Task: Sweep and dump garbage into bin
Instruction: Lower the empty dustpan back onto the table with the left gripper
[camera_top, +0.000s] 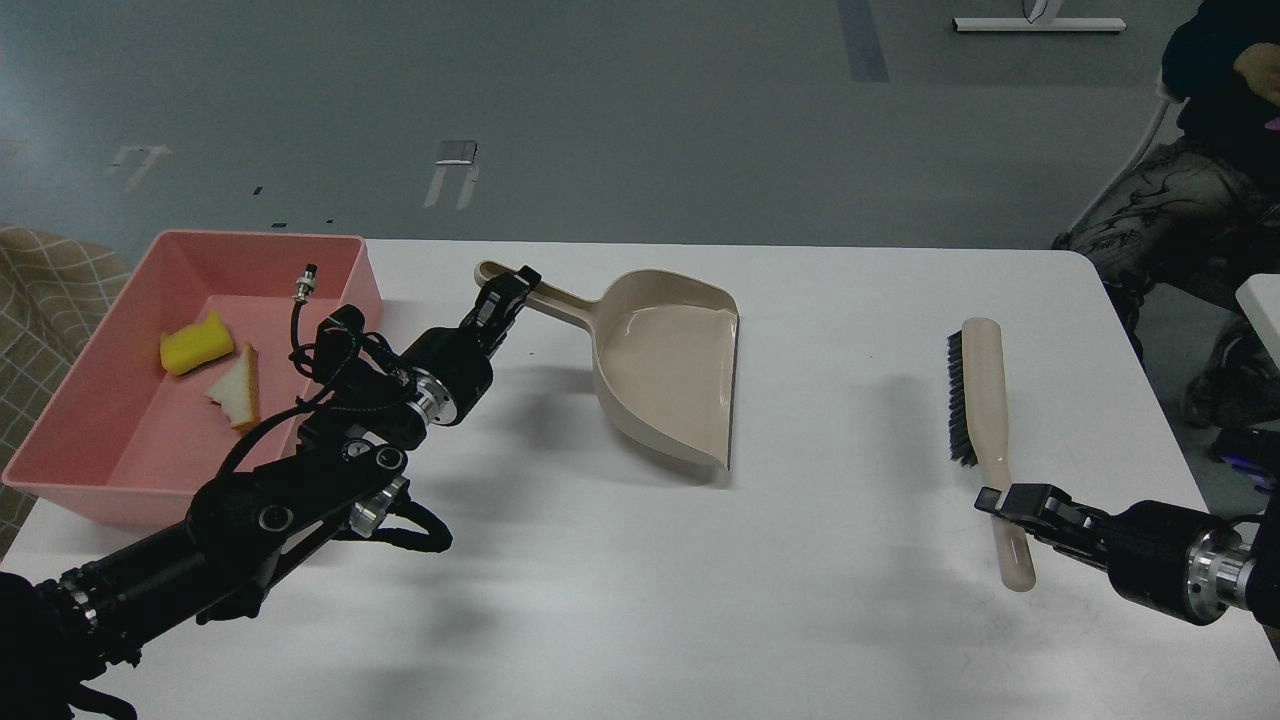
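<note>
The pink bin (100, 470) stands at the table's left. In it lie the yellow sponge (196, 341) and the triangular bread slice (236, 388). My left gripper (507, 295) is shut on the handle of the beige dustpan (668, 365), which is just above the table at the middle, its mouth facing right. My right gripper (1012, 505) is shut on the handle of the brush (982, 400), which is just above the table at the right, its black bristles facing left.
The white table (700, 580) ends at the right near the brush. A seated person (1200, 200) is beyond the far right corner. A checkered cloth (40, 290) lies left of the bin.
</note>
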